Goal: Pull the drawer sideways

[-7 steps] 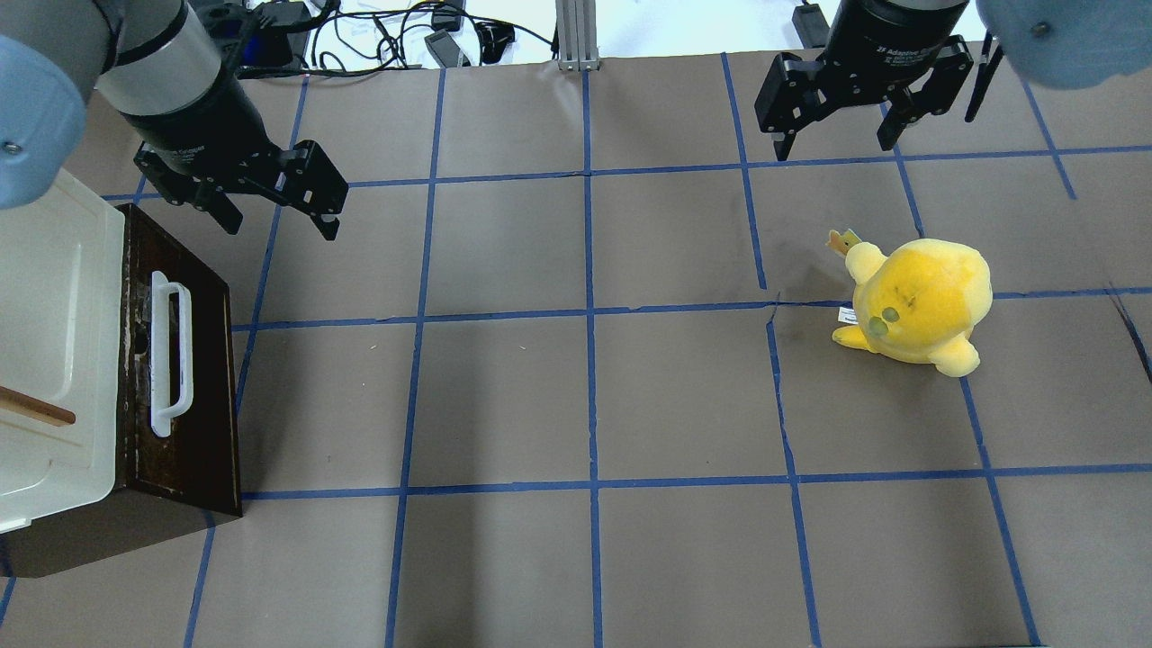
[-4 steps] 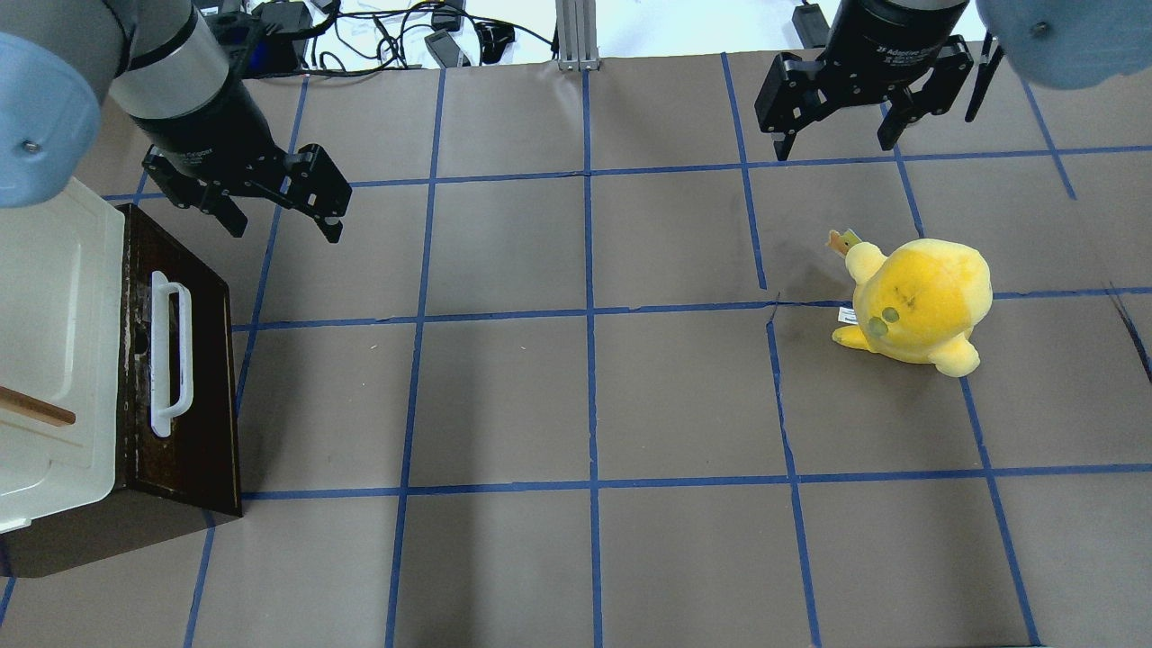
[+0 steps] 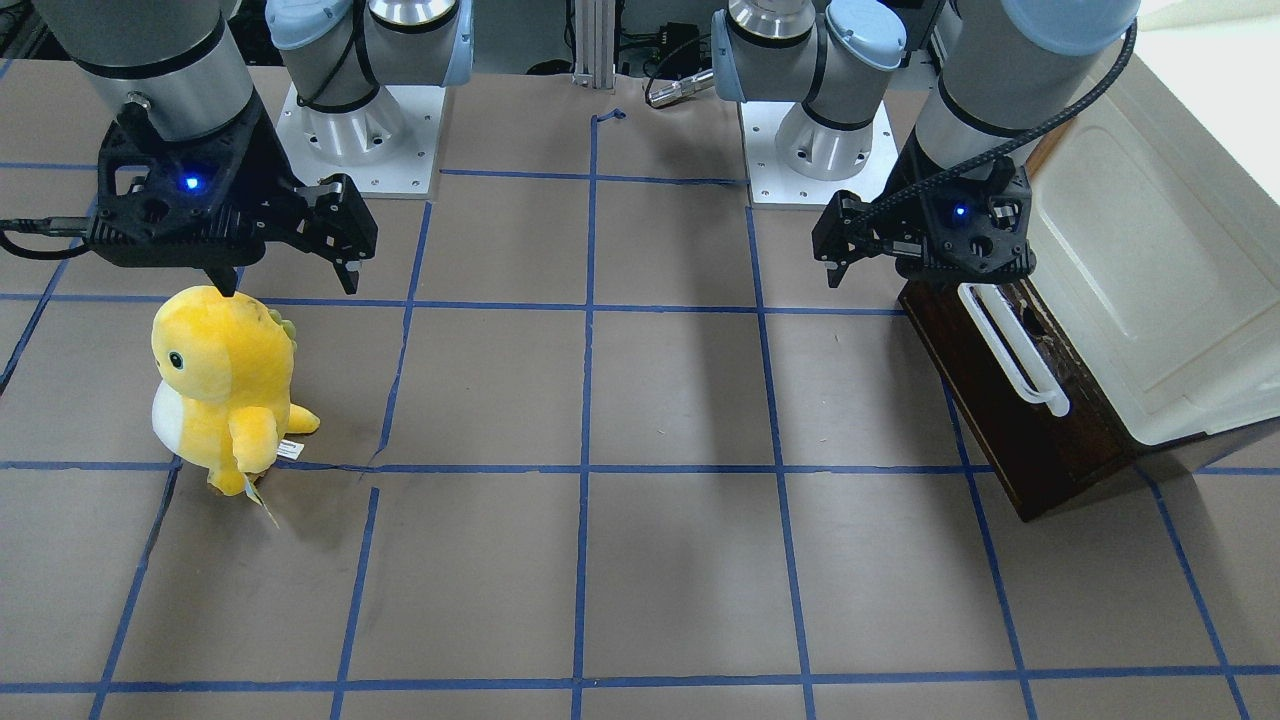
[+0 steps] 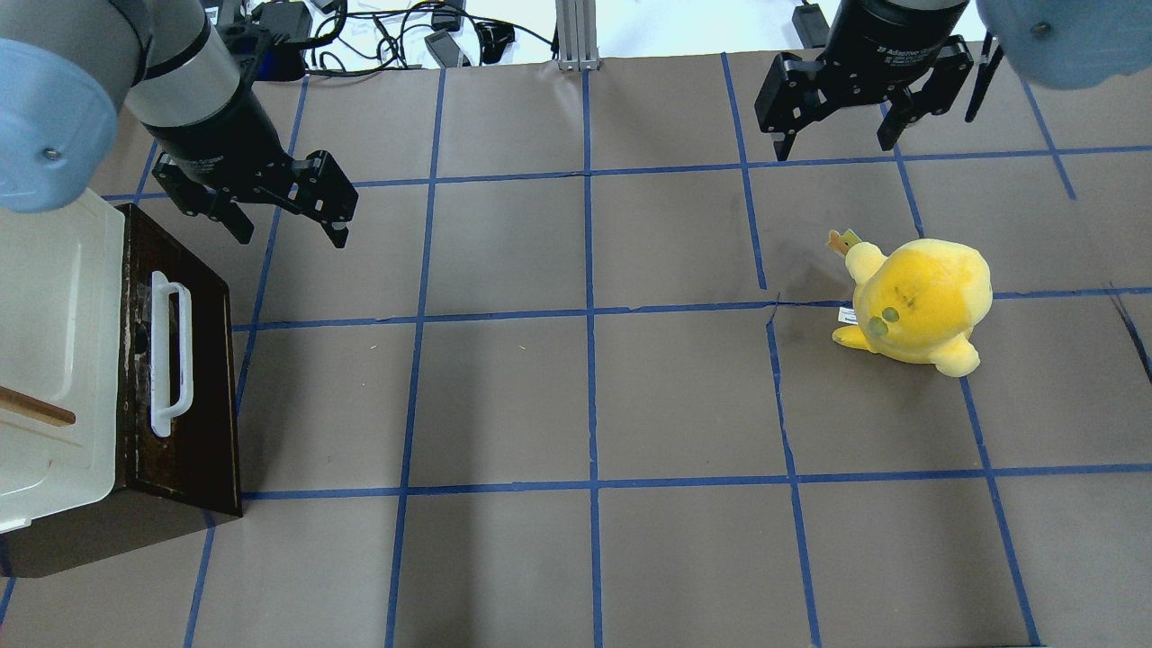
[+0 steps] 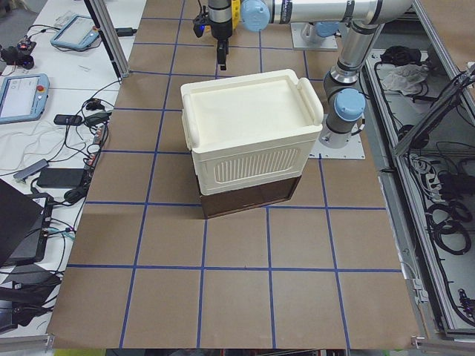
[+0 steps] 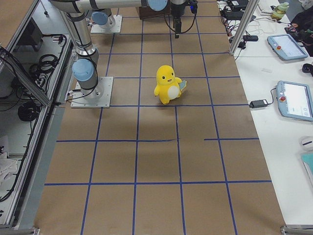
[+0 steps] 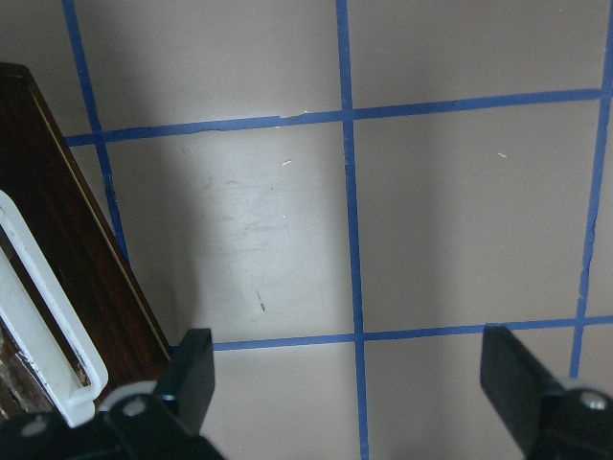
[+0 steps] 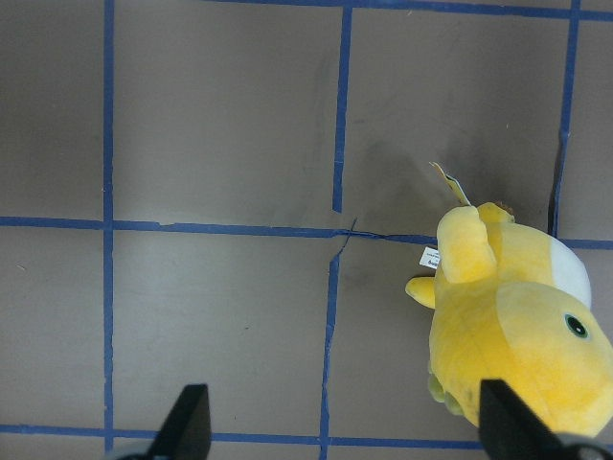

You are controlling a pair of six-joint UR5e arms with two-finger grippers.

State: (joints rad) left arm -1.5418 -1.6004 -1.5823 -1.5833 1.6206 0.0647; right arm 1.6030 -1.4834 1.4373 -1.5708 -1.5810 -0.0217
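My worry: dropping my left pincer (image 4: 290, 236) askew, so it strikes the drawer (image 4: 202, 360) front instead of straddling its handle (image 4: 171, 355), or the pull drags the whole cabinet (image 4: 54, 342) (nothing visibly anchors it). The drawer seems shut, at the table's (image 4: 504, 396) left edge. I hover just past its far end, pointing down, spread apart; my right pincer (image 4: 832, 148) hangs apart too, far right.

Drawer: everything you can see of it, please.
The drawer shows a dark brown, wood-looking front, scuffed beside its long white bar handle. It looks pushed in: no sides or inside show. It sits under the cream-white cabinet at the left end of the table, front facing the middle. The left tool hangs open off one end of the front, clear of the handle.
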